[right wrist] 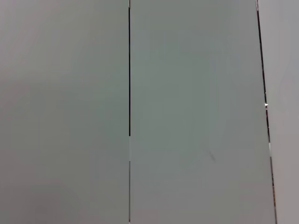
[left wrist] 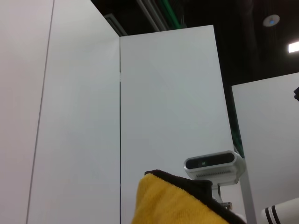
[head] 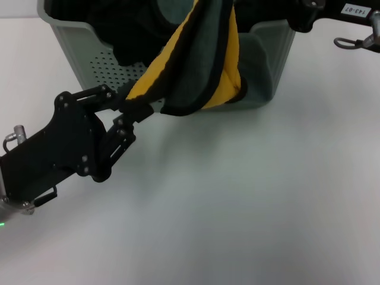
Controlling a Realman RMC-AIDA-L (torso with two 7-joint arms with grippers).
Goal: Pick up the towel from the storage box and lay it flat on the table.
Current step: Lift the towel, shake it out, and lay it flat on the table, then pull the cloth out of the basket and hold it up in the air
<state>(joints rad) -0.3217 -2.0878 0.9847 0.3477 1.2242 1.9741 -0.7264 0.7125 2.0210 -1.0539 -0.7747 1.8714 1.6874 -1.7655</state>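
The towel (head: 199, 65) hangs in front of the storage box (head: 270, 59), dark green on one face and yellow-orange on the other, with black trim. Its upper part runs up out of the head view. My left gripper (head: 132, 108) is closing on its lower left corner, well above the table (head: 237, 196) and in front of the box's perforated wall. The left wrist view shows a yellow fold of the towel (left wrist: 170, 205) close up. Part of my right arm (head: 306, 15) shows at the top right, beside the towel's upper part.
A black cloth (head: 127, 29) and a greyish-green cloth (head: 172, 12) lie inside the box. White tabletop stretches in front of the box and to its right. The wrist views show white wall panels, and a small camera (left wrist: 212, 164) on a stand.
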